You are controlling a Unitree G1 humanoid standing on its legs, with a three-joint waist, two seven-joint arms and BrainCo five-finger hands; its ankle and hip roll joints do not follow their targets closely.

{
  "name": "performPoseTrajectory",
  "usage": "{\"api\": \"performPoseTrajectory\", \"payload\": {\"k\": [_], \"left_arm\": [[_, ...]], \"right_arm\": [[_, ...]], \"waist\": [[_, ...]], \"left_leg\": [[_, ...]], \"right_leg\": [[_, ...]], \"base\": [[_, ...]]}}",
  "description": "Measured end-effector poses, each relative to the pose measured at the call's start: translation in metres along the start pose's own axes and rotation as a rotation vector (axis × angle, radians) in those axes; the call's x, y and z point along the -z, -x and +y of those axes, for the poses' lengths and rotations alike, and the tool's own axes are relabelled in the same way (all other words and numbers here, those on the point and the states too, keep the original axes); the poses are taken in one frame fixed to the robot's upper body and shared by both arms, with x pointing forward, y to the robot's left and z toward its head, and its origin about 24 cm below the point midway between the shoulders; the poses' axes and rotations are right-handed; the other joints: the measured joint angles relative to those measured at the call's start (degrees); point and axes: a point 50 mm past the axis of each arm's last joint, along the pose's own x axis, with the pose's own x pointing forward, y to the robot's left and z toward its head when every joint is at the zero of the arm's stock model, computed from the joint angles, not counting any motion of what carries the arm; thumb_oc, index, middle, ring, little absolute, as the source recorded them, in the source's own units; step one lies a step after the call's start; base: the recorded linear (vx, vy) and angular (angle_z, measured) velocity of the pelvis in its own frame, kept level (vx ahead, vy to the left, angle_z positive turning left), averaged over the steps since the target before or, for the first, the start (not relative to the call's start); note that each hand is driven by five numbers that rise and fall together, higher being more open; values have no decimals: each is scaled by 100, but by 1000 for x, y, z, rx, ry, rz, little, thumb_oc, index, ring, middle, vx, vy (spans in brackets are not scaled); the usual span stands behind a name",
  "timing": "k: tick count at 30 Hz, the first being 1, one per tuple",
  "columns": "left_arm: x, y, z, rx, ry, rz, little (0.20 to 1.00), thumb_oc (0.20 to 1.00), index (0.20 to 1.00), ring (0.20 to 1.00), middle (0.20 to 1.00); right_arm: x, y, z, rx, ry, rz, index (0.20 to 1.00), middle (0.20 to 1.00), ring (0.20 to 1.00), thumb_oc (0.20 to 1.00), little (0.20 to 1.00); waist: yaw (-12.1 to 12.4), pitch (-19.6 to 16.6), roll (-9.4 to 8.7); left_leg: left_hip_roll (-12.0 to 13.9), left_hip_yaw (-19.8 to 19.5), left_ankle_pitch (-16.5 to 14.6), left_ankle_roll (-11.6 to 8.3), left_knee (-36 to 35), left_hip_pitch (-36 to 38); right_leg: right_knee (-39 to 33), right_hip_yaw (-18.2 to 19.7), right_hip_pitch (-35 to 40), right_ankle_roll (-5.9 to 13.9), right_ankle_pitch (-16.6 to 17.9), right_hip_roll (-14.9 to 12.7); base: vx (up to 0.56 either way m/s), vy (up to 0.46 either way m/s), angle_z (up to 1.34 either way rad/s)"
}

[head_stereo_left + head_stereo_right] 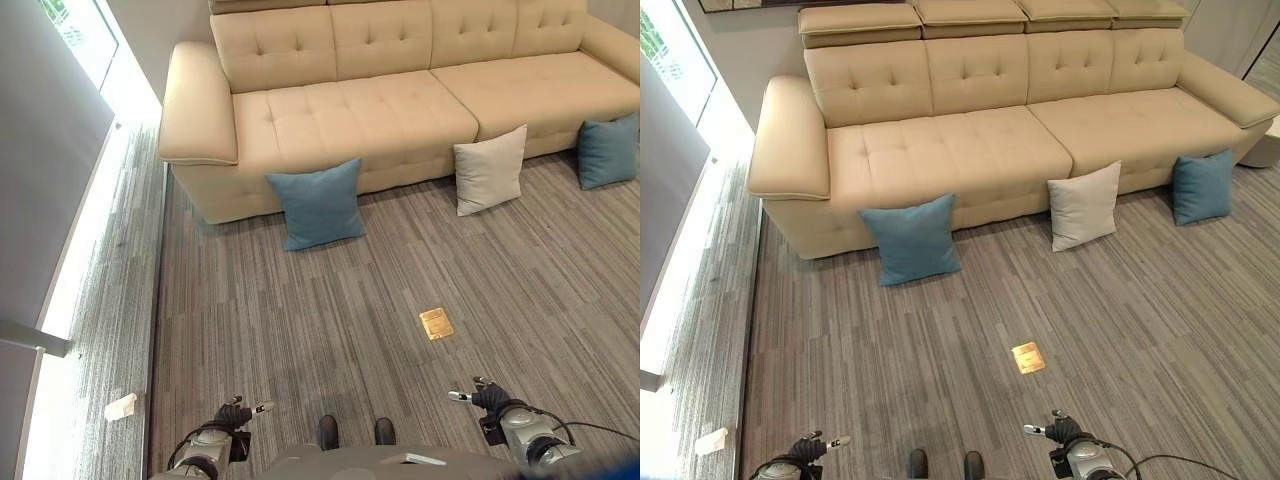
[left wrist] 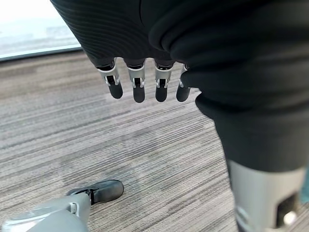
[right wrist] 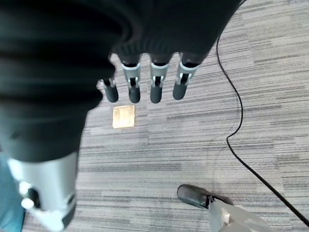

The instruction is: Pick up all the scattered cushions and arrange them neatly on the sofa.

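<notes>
Both robot hands hang low with fingers relaxed and empty, left robot hand (image 1: 232, 413) and right robot hand (image 1: 490, 398), well apart from everything. Ahead on the grey striped carpet (image 1: 330, 300), a square blue fabric cushion (image 1: 318, 204) leans against the cream tufted sofa (image 1: 360, 110), nearer the left hand; a pale grey cushion (image 1: 489, 170) and a second blue cushion (image 1: 607, 151) stand further right.

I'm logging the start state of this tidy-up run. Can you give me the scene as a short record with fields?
cushions on floor: left blue cushion, white cushion, right blue cushion, all leaning against the sofa front
sofa: beige, no cushions on the seat
floor: grey carpet with a brass plate
left robot hand: open, holding nothing
right robot hand: open, holding nothing
</notes>
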Motion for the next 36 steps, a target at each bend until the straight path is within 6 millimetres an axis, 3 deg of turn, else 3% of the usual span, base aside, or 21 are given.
{"api": "performPoseTrajectory", "payload": {"k": [9, 15, 18, 19, 21, 23, 24, 25, 26, 27, 28, 29, 30, 32, 33, 34, 35, 36], "left_arm": [[-8, -1, 0, -1, 2, -20, 1000, 1000, 1000, 1000, 1000], [7, 1, 1, -4, 2, 17, 1000, 1000, 1000, 1000, 1000], [5, 1, 1, -3, 2, 14, 1000, 1000, 1000, 1000, 1000], [0, 0, 0, -2, 2, 4, 1000, 1000, 1000, 1000, 1000], [0, 0, 0, -3, 8, 5, 1000, 1000, 1000, 1000, 1000], [-15, -2, -4, 9, 1, -29, 1000, 1000, 1000, 1000, 1000], [-19, -3, -8, 22, -10, -36, 1000, 1000, 1000, 1000, 1000], [-17, -2, -9, 22, -10, -31, 1000, 1000, 1000, 1000, 1000], [-12, -2, -8, 20, -14, -20, 1000, 1000, 1000, 1000, 1000], [-9, -1, -9, 22, -10, -16, 1000, 1000, 1000, 1000, 1000], [-8, -1, -6, 15, -7, -16, 1000, 1000, 1000, 1000, 1000], [-15, -2, -6, 13, -3, -35, 1000, 1000, 1000, 1000, 1000], [-11, -2, -2, 4, 6, -19, 1000, 1000, 1000, 1000, 1000], [1, -1, 0, -3, 10, 27, 1000, 1000, 1000, 1000, 1000], [10, 1, -3, 4, 1, 45, 1000, 1000, 1000, 1000, 1000], [12, 1, -2, 3, -11, 48, 1000, 1000, 1000, 1000, 1000], [11, 1, -8, 20, -17, 45, 1000, 1000, 1000, 1000, 1000], [-4, -1, -10, 31, -17, 7, 1000, 1000, 1000, 1000, 1000]], "right_arm": [[13, 2, -2, 6, 0, 52, 1000, 1000, 1000, 1000, 1000], [12, 1, 0, 3, 0, 48, 1000, 1000, 1000, 1000, 1000], [11, 1, 3, -4, -1, 47, 1000, 1000, 1000, 1000, 1000], [10, 1, 3, -4, 0, 44, 1000, 1000, 1000, 1000, 1000], [3, 0, 8, -15, 6, 25, 1000, 1000, 1000, 1000, 1000], [1, 0, 13, -30, 29, 23, 1000, 1000, 1000, 1000, 1000], [-15, -2, 11, -30, 43, -28, 1000, 1000, 1000, 1000, 1000], [-19, -2, 12, -34, 41, -52, 1000, 1000, 1000, 1000, 1000], [-17, -1, 14, -41, 39, -49, 1000, 1000, 1000, 1000, 1000], [-13, -1, 16, -49, 49, -36, 1000, 1000, 1000, 1000, 1000], [-11, -1, 20, -61, 53, -31, 1000, 1000, 1000, 1000, 1000], [-14, -1, 17, -54, 48, -44, 1000, 1000, 1000, 1000, 1000], [-15, 0, 19, -62, 41, -60, 1000, 1000, 1000, 1000, 1000], [-2, 1, 23, -74, 43, -15, 1000, 1000, 1000, 1000, 1000], [15, 4, 26, -81, 40, 34, 1000, 1000, 1000, 1000, 1000], [17, 4, 26, -80, 41, 39, 1000, 1000, 1000, 1000, 1000], [14, 3, 15, -53, 45, 34, 1000, 1000, 1000, 1000, 1000], [14, 4, 11, -40, 41, 7, 1000, 1000, 1000, 1000, 1000]], "waist": [[67, -15, 16], [186, -16, 0], [301, 4, -68], [442, 48, -144], [510, 86, -241], [562, 209, 7], [464, 400, 250], [379, 440, 320], [302, 430, 344], [358, 372, 354], [360, 209, 122], [276, 294, 177], [296, 283, 32], [257, 294, -4], [250, 184, 93], [277, 85, -135], [493, 93, -389], [501, 102, -462]], "left_leg": [[-9, -141, 1, -4, -1, -68], [-21, -128, 0, -2, -1, -41], [-42, -110, -7, -9, 5, -36], [-84, -132, -96, 5, 135, -93], [-143, -158, -211, 105, 232, -108], [-65, -284, -254, 250, 241, -60], [20, -467, -370, 402, 465, -44], [19, -471, -397, 394, 497, -39], [-18, -449, -423, 269, 360, 92], [-44, -451, -580, -213, 125, 193], [-247, -547, -764, -318, 157, 177], [-216, -530, -392, 105, 223, 188], [-357, -580, -471, 303, 264, 155], [-390, -777, -652, 299, 487, 198], [-325, -1075, -837, 73, 559, 372], [-543, -1048, -842, 44, 1113, 255], [-902, -786, -1004, -210, 2580, -354], [-194, -567, -1161, -310, 5888, -1934]], "right_leg": [[17, -146, -7, -12, 9, -6], [17, -132, -17, -8, 12, -17], [22, -92, -39, 18, 16, -33], [95, 38, -120, 46, 17, -39], [262, 174, -221, 102, -5, -56], [1559, 333, -876, 245, 74, 196], [3179, 298, -1705, 434, 116, 403], [3682, 279, -1998, 463, 3, 423], [3594, 252, -2131, 474, -135, 425], [2880, 97, -2192, 362, -169, 374], [1953, 15, -2197, 368, -153, 214], [1417, -78, -2217, 394, -45, 235], [1146, -37, -2307, 320, 74, 182], [850, 171, -2111, 125, 205, 317], [1109, 128, -1843, -33, 308, 593], [848, 34, -1333, -420, 570, 719], [578, -20, -949, -863, 365, 443], [756, -279, -795, -1335, -52, 488]], "base": [[34, 26, 8], [61, 41, -1], [34, 79, -11], [48, 116, -44], [92, 173, -55], [219, 236, -59], [316, 64, -34], [297, -30, -11], [243, -28, 10], [285, -20, 4], [281, -55, 26], [356, -98, 38], [234, -147, 54], [235, -211, 71], [310, -318, 118], [338, -434, 89], [322, -505, 94], [314, -505, 80]]}}
